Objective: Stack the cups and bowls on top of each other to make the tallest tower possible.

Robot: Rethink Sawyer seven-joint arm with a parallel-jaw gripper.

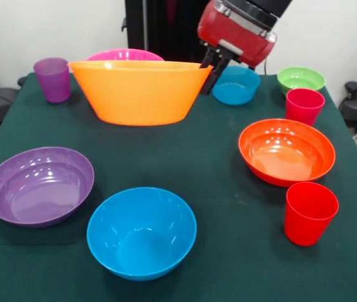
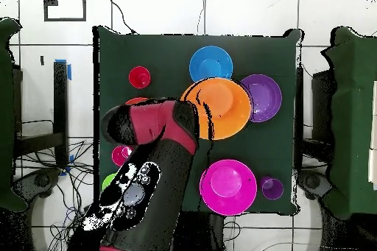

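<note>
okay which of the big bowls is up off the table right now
The orange bowl. The gripper holds it by its rim, lifted and tilted above the cloth, while the purple bowl, red-orange bowl and pink bowl rest flat on the table.

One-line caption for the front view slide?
Tool holds the orange bowl by its rim above the green table, other bowls and cups scattered around.

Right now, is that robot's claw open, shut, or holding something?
Gripper: closed on the rim of the big orange bowl, which it holds tilted and lifted above the table.
</note>
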